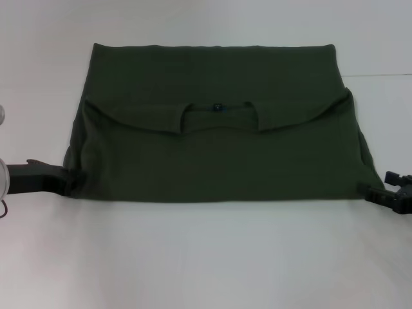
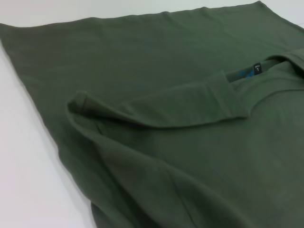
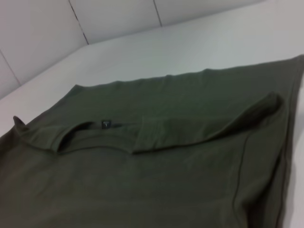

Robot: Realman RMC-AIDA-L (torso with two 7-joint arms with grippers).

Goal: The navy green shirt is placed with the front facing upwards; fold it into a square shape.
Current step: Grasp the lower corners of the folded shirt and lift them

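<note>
Shirt folded on table, left tool, right tool at corners

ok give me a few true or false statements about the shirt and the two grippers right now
1. The shirt lies folded, its collar label showing. True.
2. The left gripper is at the shirt's near left corner. True.
3. The right gripper hovers high above the collar. False: it sits low at the near right corner.
4. Pink lettering shows on top. False: no pink lettering is visible.
5. The shirt hangs off the table. False: it rests wholly on the white surface.
</note>
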